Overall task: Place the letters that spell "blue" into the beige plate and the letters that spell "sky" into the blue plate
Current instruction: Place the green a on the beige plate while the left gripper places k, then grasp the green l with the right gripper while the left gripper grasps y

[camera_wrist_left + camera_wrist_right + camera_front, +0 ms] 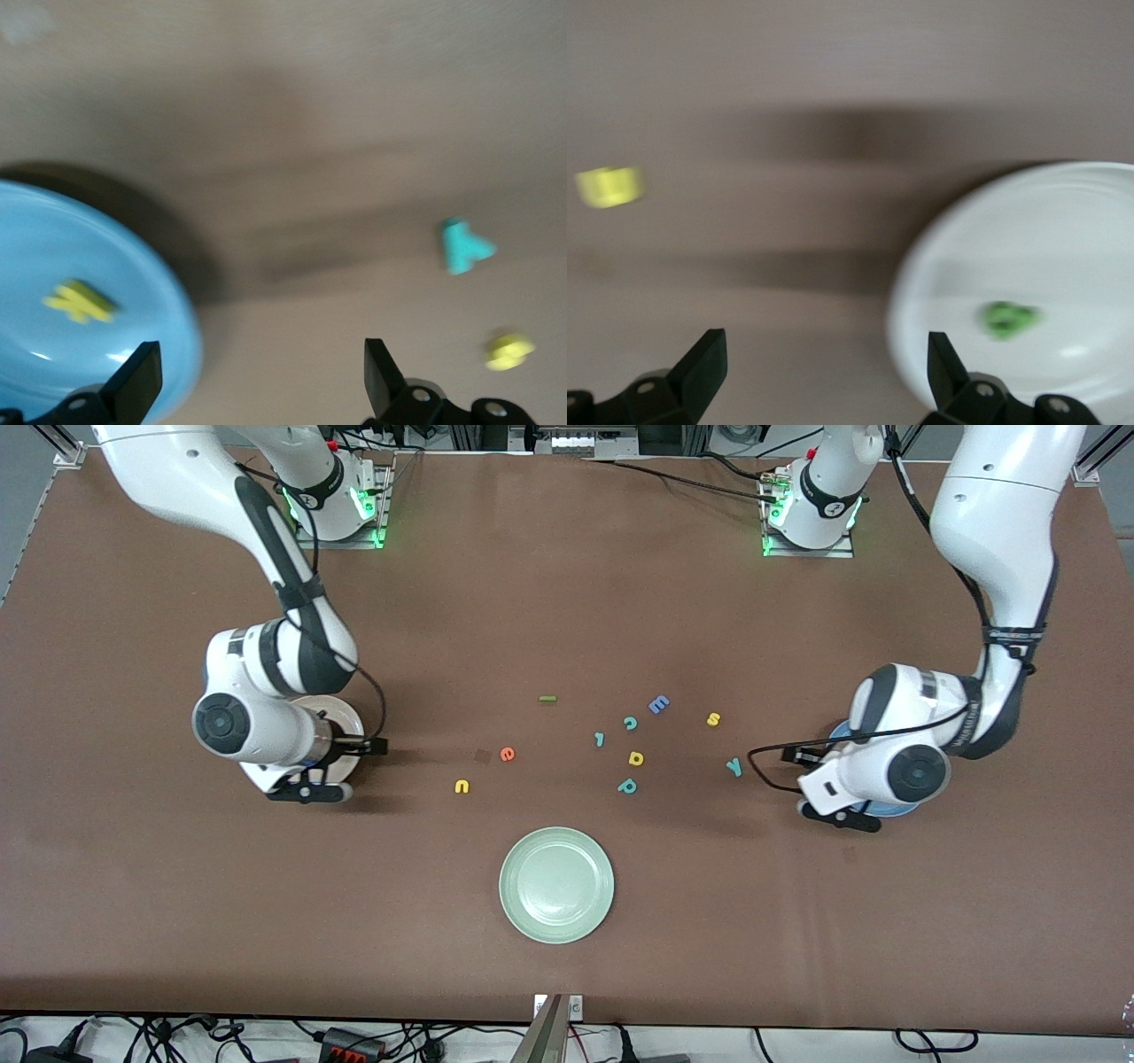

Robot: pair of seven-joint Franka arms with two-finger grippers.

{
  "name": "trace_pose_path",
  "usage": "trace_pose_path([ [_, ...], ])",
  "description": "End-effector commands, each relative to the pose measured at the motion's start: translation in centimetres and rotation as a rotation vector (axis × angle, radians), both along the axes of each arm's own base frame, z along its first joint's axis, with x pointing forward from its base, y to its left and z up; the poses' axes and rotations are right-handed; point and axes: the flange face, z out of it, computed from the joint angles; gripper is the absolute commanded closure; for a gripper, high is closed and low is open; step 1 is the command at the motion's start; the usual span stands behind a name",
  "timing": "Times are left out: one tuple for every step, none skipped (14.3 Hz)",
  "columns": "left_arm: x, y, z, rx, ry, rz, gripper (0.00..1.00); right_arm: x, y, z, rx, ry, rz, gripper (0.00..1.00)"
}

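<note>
Small foam letters, light and soft, easy to pinch by their thin edges.

One yellow letter (80, 301) lies in the blue plate (133, 266) and a green one (1008, 319) in the beige plate (1028, 221). The "u" (461, 786), "e" (507, 754), bar (547, 699), "s" (713, 719) and "y" (733, 766) wait on the surface (567, 602). The left hand (257, 381) over the blue plate and the right hand (824, 372) over the beige plate are wide open, holding nothing.

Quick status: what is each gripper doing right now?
Left gripper: open, empty, at the blue plate.
Right gripper: open, empty, at the beige plate.
</note>
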Motion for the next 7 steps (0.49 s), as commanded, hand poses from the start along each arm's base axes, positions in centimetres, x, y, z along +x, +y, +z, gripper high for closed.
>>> trace_pose_path([
  [-1.0,-3.5,-0.2,0.072,-0.034,0.183,0.0,-2.2,7.3,0.0,0.066,-0.024,0.143,0.0],
  [-1.5,-5.0,-0.8,0.085,-0.059,0.231,0.0,-3.2,9.7,-0.7,0.078,-0.038,0.242,0.0],
  [-1.9,-6.3,-1.3,0.079,-0.086,0.247,0.0,-4.1,11.6,-1.0,0.096,-0.048,0.364,0.0],
  [-2.4,-6.6,-2.4,0.071,-0.106,0.26,0.0,-5.0,13.4,-1.1,0.111,-0.064,0.46,0.0],
  [-2.9,-6.6,-3.3,0.058,-0.123,0.261,0.0,-6.2,15.8,-1.3,0.126,-0.082,0.558,0.0],
  [-3.3,-6.6,-4.0,0.043,-0.147,0.263,0.0,-7.2,17.6,-1.2,0.131,-0.104,0.632,0.0],
  [-3.4,-6.8,-4.3,0.028,-0.17,0.263,0.0,-8.5,19.6,-1.3,0.125,-0.126,0.724,0.0],
])
